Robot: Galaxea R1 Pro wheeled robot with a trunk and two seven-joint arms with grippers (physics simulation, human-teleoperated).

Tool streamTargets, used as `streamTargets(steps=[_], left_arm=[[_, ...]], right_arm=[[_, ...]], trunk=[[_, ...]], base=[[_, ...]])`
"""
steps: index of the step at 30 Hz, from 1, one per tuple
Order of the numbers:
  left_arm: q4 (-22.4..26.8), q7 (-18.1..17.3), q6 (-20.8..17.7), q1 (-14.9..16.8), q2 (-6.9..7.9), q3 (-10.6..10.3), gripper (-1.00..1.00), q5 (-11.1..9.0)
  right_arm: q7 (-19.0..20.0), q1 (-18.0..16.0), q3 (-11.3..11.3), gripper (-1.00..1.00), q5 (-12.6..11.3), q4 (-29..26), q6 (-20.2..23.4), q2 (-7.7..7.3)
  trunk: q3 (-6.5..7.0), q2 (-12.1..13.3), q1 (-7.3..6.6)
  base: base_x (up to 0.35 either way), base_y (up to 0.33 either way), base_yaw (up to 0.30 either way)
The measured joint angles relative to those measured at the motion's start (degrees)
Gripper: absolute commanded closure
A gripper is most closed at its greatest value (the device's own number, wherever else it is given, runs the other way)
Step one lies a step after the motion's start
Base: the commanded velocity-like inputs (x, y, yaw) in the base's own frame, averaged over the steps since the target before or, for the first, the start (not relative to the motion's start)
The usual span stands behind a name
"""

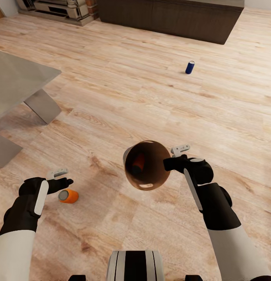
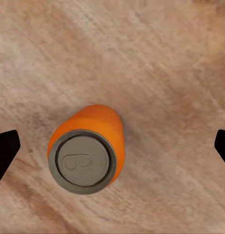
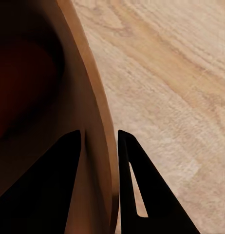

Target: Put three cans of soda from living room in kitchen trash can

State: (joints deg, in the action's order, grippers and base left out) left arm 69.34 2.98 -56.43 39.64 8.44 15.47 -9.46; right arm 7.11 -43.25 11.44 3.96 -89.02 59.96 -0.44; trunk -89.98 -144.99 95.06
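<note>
Left wrist view has our left end effector point(image 2: 112, 146) spread wide, its dark fingertips point(image 2: 5, 148) at either side of an upright orange can point(image 2: 88, 148) on the wooden floor point(image 2: 156, 58), apart from it. Our right end effector point(image 3: 99, 141) is pinching the rim of the trash can point(image 3: 88, 97), one finger inside the wall and one outside. In the head view that bin point(image 1: 147, 166) hangs tilted just right of the orange can point(image 1: 68, 196), and a red can point(image 1: 138, 164) already lies inside. The blue can point(image 1: 189, 67) stands well beyond the bin, near the long dark cabinet point(image 1: 170, 17). We judge the second pickup is under way: next we lower over the can, then grip it.
</note>
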Motion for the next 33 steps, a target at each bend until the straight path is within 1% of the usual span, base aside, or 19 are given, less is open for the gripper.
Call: streamTargets(steps=[12,15,16,18,19,24,27,29,33], left_arm=[[-0.02,0.01,0.04,-0.04,-0.03,-0.03,-1.0,-0.02],[-0.04,0.01,0.07,-0.04,-0.06,-0.02,-1.0,0.0],[-0.03,0.01,0.08,-0.03,-0.07,-0.01,-1.0,0.01],[-0.02,-0.04,0.09,-0.03,-0.07,-0.02,-1.0,-0.01],[-0.01,-0.14,0.09,-0.01,-0.08,-0.01,-1.0,-0.02],[-0.02,-0.42,0.09,0.0,-0.02,0.0,-1.0,-0.03],[0.0,-0.48,0.19,0.0,0.04,0.0,-1.0,-0.03],[0.0,-0.48,0.22,0.0,0.05,0.0,-1.0,-0.03],[-0.02,-0.33,0.25,0.0,0.06,0.0,-1.0,-0.03]], right_arm=[[-0.05,-0.95,-0.04,1.0,0.07,0.04,0.0,0.19],[-0.06,-0.99,0.37,1.0,0.23,0.08,-0.01,0.26],[-0.08,-1.03,0.95,1.0,0.53,0.03,-0.02,0.26],[0.02,-1.23,1.34,1.0,-0.18,0.01,0.01,0.27],[0.03,-1.92,1.53,1.0,-0.58,0.27,0.03,0.26],[-0.09,-2.89,1.66,1.0,0.63,0.07,-0.02,0.32],[-0.01,-3.03,1.75,1.0,-0.14,0.1,0.01,0.32],[0.0,-3.06,1.78,1.0,-0.32,0.16,0.02,0.3],[-0.12,-3.11,1.77,1.0,0.59,0.2,-0.02,0.26]], trunk=[[-2.67,-0.16,0.32],[-3.33,-0.2,0.39],[-3.34,-0.2,0.39],[-3.33,-0.2,0.39],[-3.34,-0.2,0.39],[-3.33,-0.2,0.39],[-3.34,-0.2,0.39],[-3.77,-0.22,0.45],[-4.66,-0.28,0.55]], base=[[0.0,0.0,0.0],[0.0,0.0,0.0],[0.0,0.0,0.0],[0.0,0.0,0.0],[0.0,0.0,0.0],[0.0,0.0,0.0],[0.0,0.0,0.0],[0.0,0.0,0.0],[0.0,0.0,0.0]])
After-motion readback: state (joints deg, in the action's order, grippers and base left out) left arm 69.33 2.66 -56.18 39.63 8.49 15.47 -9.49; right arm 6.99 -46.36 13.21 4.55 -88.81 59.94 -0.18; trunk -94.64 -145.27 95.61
